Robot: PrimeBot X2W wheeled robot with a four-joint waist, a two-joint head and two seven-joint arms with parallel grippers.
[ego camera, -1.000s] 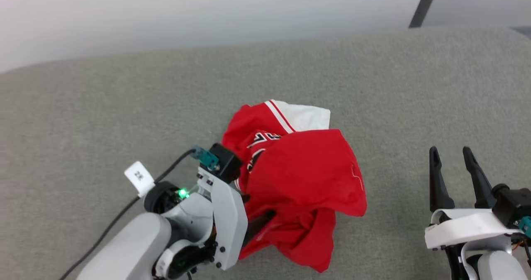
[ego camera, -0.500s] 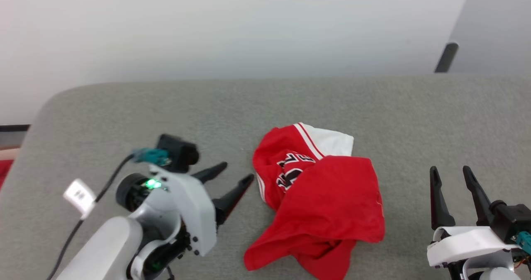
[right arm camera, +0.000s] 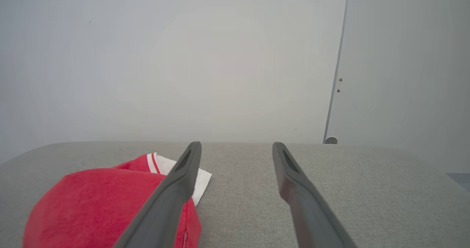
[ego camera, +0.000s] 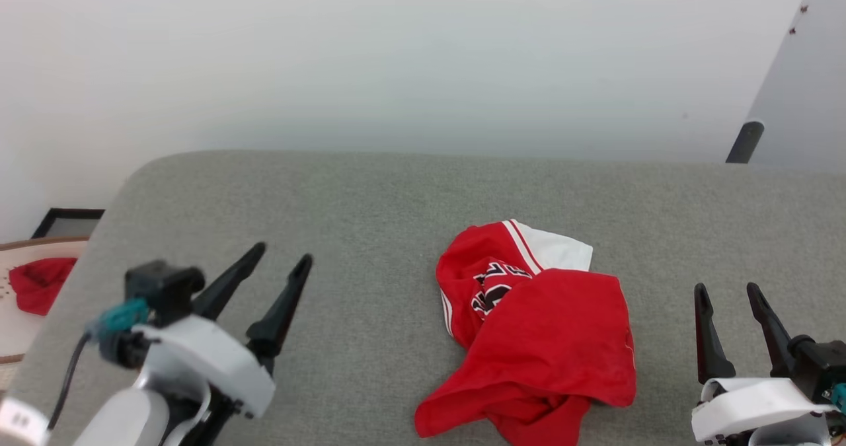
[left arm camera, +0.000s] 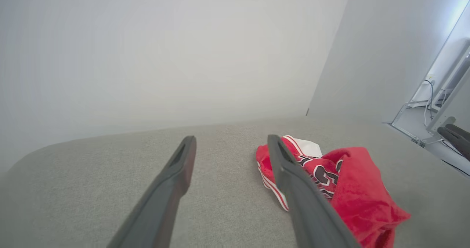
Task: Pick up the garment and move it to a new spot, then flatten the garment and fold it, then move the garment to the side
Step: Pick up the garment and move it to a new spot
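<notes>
A pale bare wall (ego camera: 396, 56) backs a bench (ego camera: 370, 195) covered in grey woven fabric, rounded at its far left corner. The garment (ego camera: 548, 340) lies in a crumpled heap right of the bench's middle, resting free with nothing gripping it. A broad red panel is folded over most of it. A white sleeve (ego camera: 562, 251) pokes out at the far end, and part of the black-and-white lettering (ego camera: 492, 287) shows beside the fold.

The left gripper (ego camera: 283, 253) hangs well apart to the left, its jaws spread wide and empty. The right gripper (ego camera: 726, 287) sits near the heap's right side, likewise wide and empty. Off the bench's left end, a red cloth bundle (ego camera: 36, 284) lies in a pale basket (ego camera: 13, 327).

The likely trouble is a pinch that catches the folded panel together with the layer beneath, so the shirt lifts as a knot and will not spread flat. A grab at that other red bundle would also be a mistake.

The heap's long axis runs from far to near, leaning left toward the robot, with the sleeve pointing away toward the wall; where the neck and hem lie I cannot tell
</notes>
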